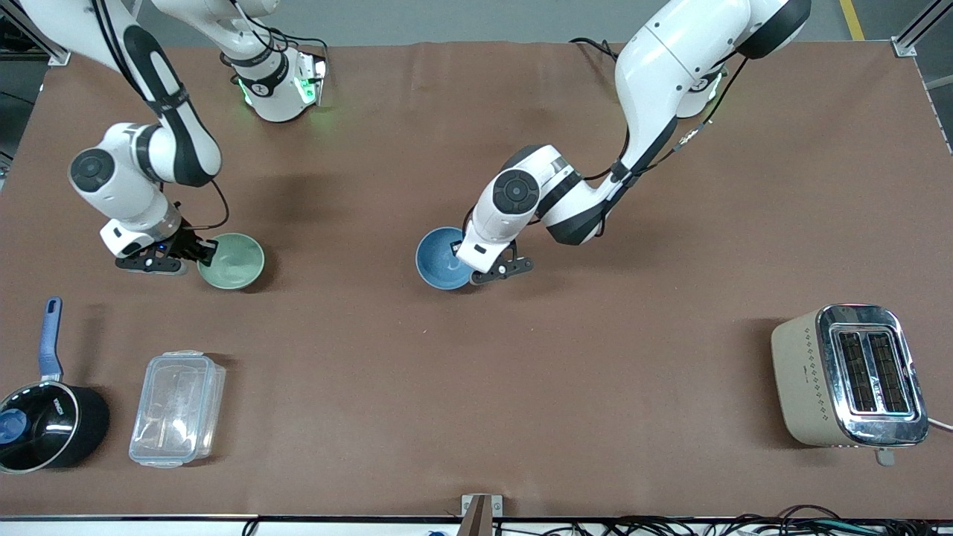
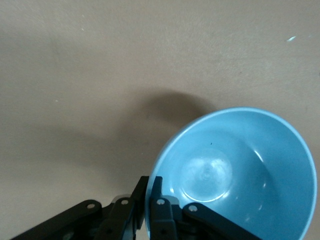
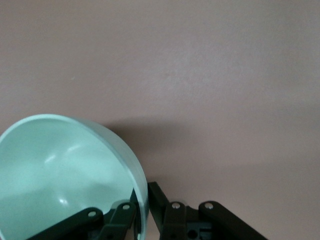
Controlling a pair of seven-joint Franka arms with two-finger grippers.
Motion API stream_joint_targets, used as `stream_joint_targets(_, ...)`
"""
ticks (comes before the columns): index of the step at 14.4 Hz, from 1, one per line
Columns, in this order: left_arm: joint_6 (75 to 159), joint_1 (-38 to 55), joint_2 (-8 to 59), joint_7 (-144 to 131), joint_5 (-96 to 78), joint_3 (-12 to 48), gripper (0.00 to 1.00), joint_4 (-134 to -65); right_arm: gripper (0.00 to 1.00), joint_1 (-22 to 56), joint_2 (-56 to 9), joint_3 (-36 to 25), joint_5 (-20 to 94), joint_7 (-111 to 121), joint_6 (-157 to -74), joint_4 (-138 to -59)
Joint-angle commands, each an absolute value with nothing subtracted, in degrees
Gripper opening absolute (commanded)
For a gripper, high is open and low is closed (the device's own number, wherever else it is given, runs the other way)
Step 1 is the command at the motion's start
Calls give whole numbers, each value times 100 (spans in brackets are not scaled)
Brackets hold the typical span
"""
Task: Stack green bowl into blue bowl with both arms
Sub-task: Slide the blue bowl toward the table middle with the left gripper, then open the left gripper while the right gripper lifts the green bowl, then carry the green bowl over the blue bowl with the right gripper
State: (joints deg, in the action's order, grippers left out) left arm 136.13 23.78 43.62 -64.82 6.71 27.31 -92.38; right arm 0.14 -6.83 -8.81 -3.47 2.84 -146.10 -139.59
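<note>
The green bowl [image 1: 232, 261] is toward the right arm's end of the table. My right gripper [image 1: 208, 251] is shut on its rim, one finger inside and one outside; the right wrist view shows the bowl [image 3: 60, 170] tilted in the gripper [image 3: 143, 201]. The blue bowl [image 1: 441, 257] is near the table's middle. My left gripper [image 1: 472, 274] is shut on its rim, and the left wrist view shows the bowl [image 2: 235, 175] with the gripper [image 2: 149, 194] astride its edge. The two bowls are well apart. I cannot tell whether either bowl is off the table.
A black saucepan with a blue handle [image 1: 43, 420] and a clear plastic box [image 1: 177, 408] stand nearer to the front camera at the right arm's end. A beige toaster [image 1: 849, 376] stands at the left arm's end.
</note>
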Motion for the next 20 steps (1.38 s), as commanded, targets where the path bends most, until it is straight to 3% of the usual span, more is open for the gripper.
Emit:
stream_joint_targets(1,13746,2496,4526,-6469,615,2576,11,-9079,0,140,-220,-695,-352,36,-12803,-13073)
stream_joint_targets(2,13755,2505,4526,-6460,615,2566,23,-9079,0,167,-228,-512,-299,-139,-12179,-12660)
stream_joint_targets(3,13755,2496,4492,-6460,615,2558,58,-9079,0,210,-237,-310,-99,-349,-11720,-12291)
stream_joint_targets(4,13755,2435,4378,-6443,676,2462,100,-9070,0,220,-246,-108,95,-543,-11333,-12009)
stream_joint_targets(8,13264,1822,3465,-6259,931,2241,100,-8966,0,351,-307,859,281,-2008,-11162,-11602)
stream_joint_targets(11,12107,1075,3138,-5042,993,2259,100,-8466,0,597,-815,1405,693,-3098,-11398,-11199)
stream_joint_targets(17,10742,-200,2199,-2875,1011,2259,100,-8235,0,1721,-1844,1529,747,-4779,-12786,-10942)
stream_joint_targets(20,10338,-702,1619,-2340,1002,2276,100,-8235,0,2144,-2003,1529,712,-5053,-13042,-11012)
